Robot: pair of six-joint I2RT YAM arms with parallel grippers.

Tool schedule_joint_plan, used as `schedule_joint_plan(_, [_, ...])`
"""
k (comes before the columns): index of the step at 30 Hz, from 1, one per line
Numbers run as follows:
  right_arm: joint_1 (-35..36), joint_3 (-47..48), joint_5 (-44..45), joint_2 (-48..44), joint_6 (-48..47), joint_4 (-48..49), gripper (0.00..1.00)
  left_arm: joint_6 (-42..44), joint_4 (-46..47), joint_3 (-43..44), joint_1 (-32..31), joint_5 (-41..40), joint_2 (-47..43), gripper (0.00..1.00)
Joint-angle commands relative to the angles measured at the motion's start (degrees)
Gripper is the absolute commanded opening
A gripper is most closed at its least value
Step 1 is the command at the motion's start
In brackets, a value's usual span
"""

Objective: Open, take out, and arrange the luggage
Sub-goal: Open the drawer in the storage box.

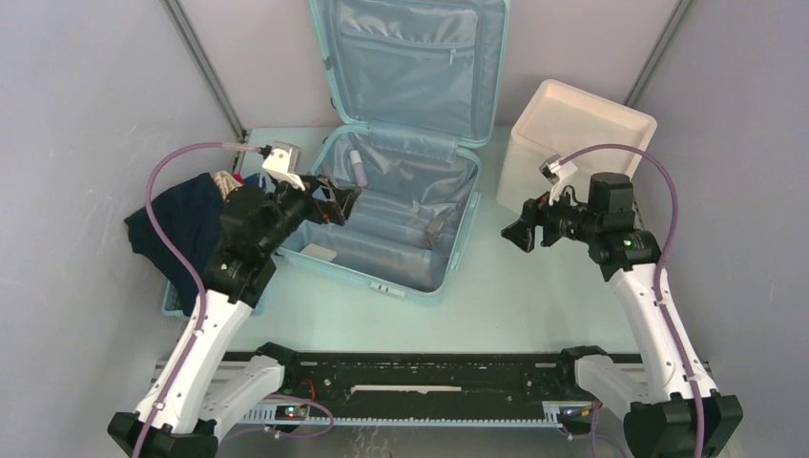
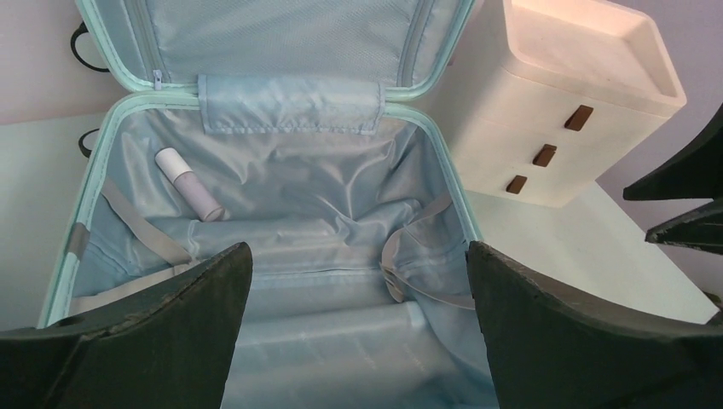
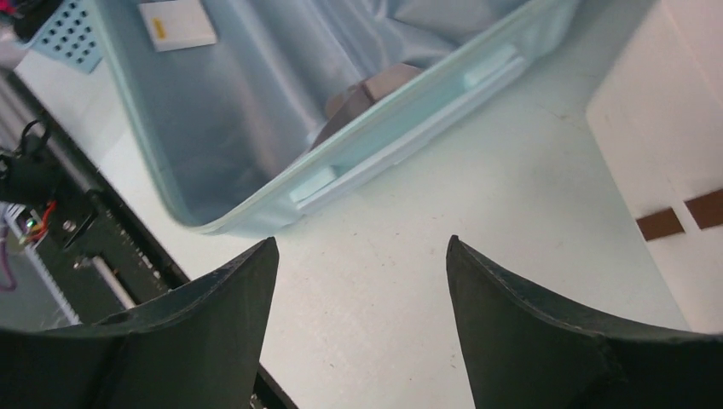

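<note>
Luggage (image 1: 410, 229) open; unpacking in hand. Left gripper (image 2: 358, 254), jaws apart: tube (image 2: 189, 183) ahead-left, needs reach and closing. Right gripper (image 3: 361, 242) apart.

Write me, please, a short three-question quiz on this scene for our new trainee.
1. True or false: the luggage is zipped shut.
2. Which item lies inside the luggage, near its hinge? A) small white tube B) spoon C) ball
3. Fill in: the cream box shows ___ brown drawer tabs on its front.
Key: 1 false, it lies open; 2 A; 3 three.
</note>
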Motion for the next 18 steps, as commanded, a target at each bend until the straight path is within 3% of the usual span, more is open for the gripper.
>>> schedule_joint_plan(1, [1.89, -2.93, 7.30, 0.32, 7.85, 8.06, 0.79, 2.51, 0.90, -1.16, 0.33, -1.18, -0.24, 1.00])
schedule_joint_plan(5, [2.34, -5.44, 10.82, 0.34, 10.44, 11.85, 0.74, 2.04, 0.84, -1.12, 0.32, -0.06, 0.71, 1.00])
schedule_joint_plan(14, [3.71, -7.80, 18.68, 1.55, 15.02, 17.57, 0.72, 2.02, 0.16, -0.80, 0.28, 0.32, 1.46, 1.00])
schedule_joint_plan(18, [4.40, -7.81, 26.51, 2.67, 17.28, 21.00, 0.72, 2.44, -0.11, -0.80, 0.28, -0.26, 1.54, 1.00])
